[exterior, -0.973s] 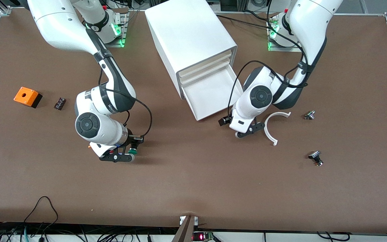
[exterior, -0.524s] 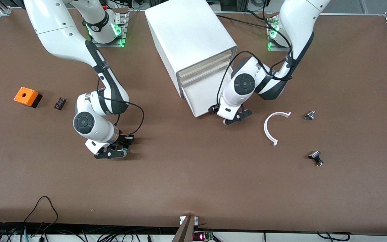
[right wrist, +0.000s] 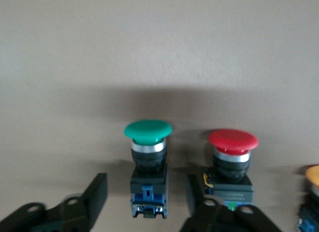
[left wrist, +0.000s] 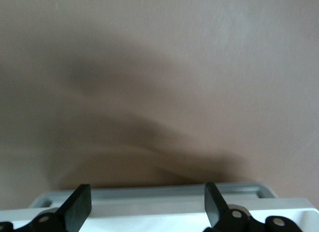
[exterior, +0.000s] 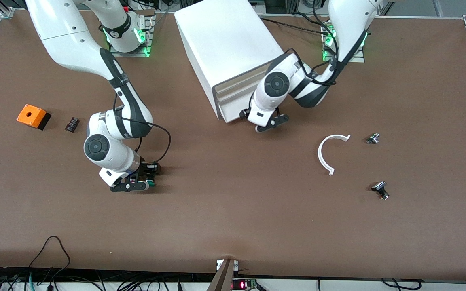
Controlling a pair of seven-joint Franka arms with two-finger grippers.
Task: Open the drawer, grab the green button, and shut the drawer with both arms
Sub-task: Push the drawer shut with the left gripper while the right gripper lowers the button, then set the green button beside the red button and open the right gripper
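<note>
Brown matte tabletop [exterior: 233,226], slightly fibrous in look. Big white box cabinet [exterior: 227,44] of smooth plastic stands near the edge along the robots' bases, turned at an angle. Its drawer [exterior: 233,108], the lowest cream flat front, still sticks out from the cabinet face.

Left gripper [exterior: 268,123] is at that drawer front, black fingers spread wide with nothing between them; the left wrist view shows the pale drawer rim [left wrist: 164,192] just under the 2 fingertips.

Right gripper [exterior: 132,185] is low at the tabletop, toward the right arm's end. Its fingers stand parted on either side of the small push button [right wrist: 148,167] without clearly pressing it. The button lies on its side on the tabletop: glossy round green mushroom cap, silver collar, black body, blue block at the base. Just beside it lie a red-capped button [right wrist: 233,164] and, at the view's edge, an orange-capped one [right wrist: 312,192].
</note>
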